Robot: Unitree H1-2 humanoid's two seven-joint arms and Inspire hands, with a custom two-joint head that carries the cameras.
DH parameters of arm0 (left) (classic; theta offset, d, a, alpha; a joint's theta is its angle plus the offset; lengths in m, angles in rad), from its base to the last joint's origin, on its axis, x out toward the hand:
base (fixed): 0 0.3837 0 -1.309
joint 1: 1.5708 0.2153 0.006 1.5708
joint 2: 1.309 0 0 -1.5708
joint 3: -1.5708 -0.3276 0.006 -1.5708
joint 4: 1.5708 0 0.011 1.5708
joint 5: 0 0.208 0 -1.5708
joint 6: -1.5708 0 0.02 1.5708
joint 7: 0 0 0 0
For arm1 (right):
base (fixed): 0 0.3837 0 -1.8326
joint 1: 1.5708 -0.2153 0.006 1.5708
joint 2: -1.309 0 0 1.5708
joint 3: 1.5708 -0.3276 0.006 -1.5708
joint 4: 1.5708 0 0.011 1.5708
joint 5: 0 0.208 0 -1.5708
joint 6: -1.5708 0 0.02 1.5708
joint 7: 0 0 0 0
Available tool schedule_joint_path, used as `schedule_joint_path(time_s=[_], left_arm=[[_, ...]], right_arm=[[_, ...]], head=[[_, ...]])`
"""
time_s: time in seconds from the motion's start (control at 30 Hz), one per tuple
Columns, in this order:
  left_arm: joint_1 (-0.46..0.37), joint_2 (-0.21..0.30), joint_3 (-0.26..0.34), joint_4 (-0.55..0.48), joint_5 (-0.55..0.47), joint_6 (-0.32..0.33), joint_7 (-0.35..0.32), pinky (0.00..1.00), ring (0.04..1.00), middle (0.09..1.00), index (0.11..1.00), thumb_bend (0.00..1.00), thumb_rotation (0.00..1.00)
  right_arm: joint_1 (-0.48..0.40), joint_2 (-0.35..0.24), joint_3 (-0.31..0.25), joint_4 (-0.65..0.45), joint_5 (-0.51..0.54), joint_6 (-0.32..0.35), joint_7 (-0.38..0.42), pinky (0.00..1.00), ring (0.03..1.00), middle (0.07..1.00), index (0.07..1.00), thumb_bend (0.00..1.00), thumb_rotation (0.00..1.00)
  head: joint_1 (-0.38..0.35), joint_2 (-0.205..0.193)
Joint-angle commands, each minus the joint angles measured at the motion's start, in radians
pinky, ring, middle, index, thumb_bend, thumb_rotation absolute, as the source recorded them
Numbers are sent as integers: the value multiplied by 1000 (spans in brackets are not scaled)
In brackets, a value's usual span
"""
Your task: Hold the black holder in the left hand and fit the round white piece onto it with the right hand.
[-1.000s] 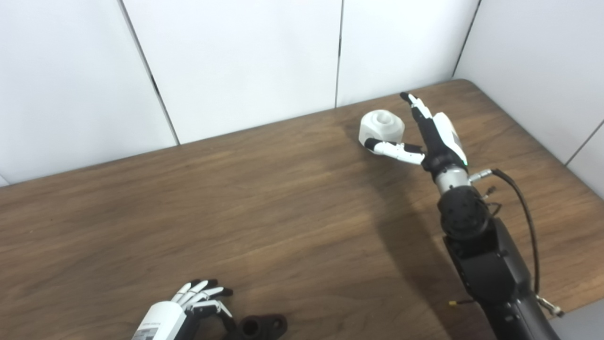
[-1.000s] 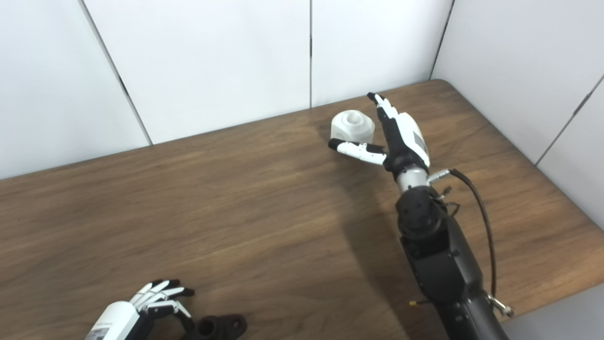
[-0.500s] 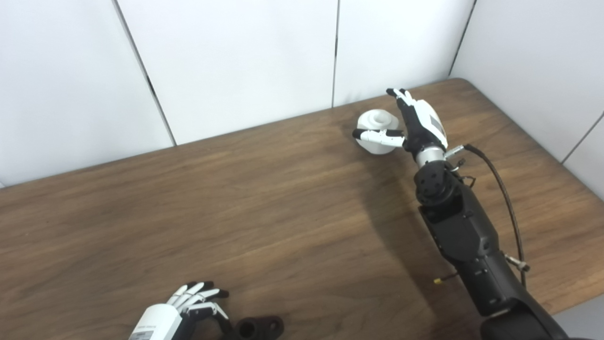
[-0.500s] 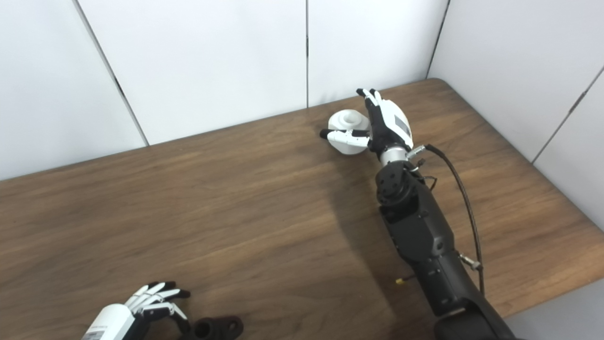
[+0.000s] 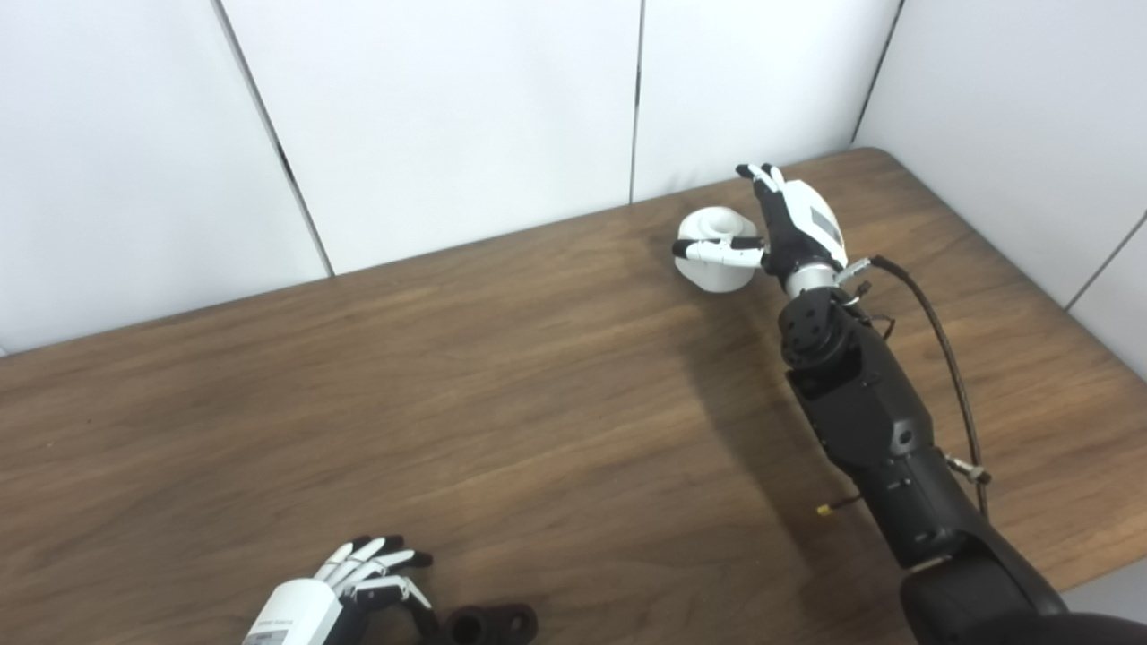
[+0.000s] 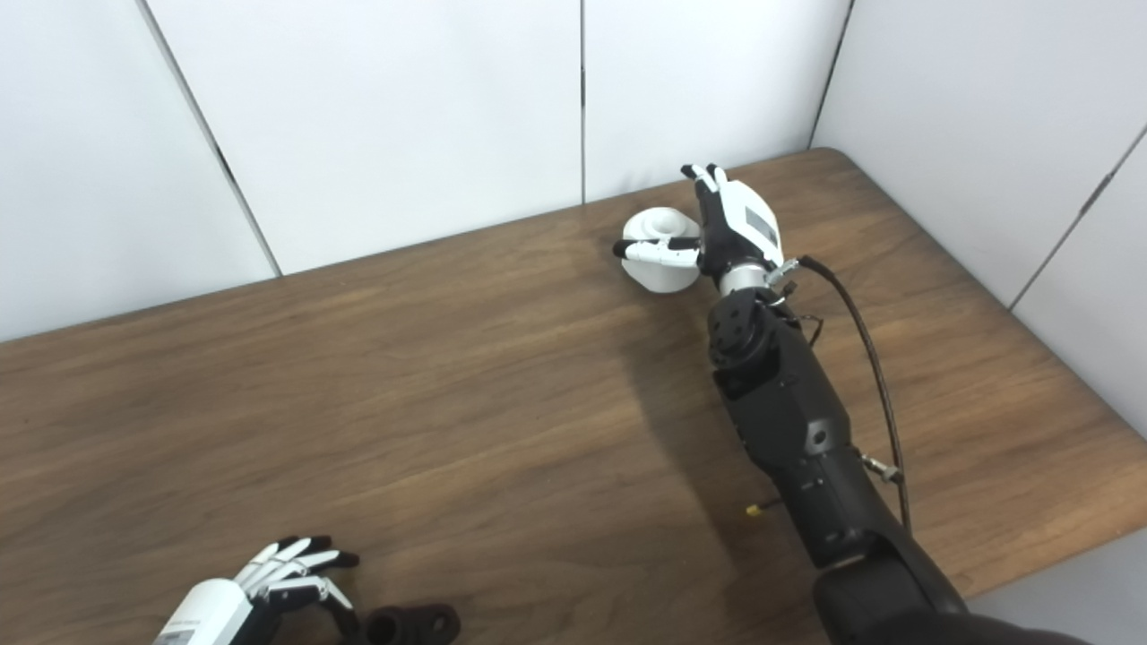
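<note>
Wooden table: right hand open beside round white piece.

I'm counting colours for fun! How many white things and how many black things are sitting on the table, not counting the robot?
White: 1, the round white piece
Black: 1, the black holder
Total: 2
</note>
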Motion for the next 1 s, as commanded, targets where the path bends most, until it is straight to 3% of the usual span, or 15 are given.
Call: schedule_joint_path(time_s=[0.0,0.2,0.47,0.97], left_arm=[[24,28,12,1,12,29,-23,934,902,812,486,520,46],[23,27,15,-6,9,36,-33,921,897,810,486,520,46],[23,24,21,-18,13,45,-44,919,892,806,486,520,46],[22,20,19,-36,20,60,-50,912,887,802,486,520,46]], right_arm=[[-48,-20,-11,-26,-26,0,-3,907,1000,994,906,800,469],[-44,-7,-12,-27,-43,0,-18,898,1000,977,871,794,435],[-44,42,-56,-27,-137,1,-12,858,979,926,789,810,375],[-42,77,-100,-34,-193,0,44,808,967,915,781,820,359]], head=[[0,1],[0,2],[3,7],[5,12]])
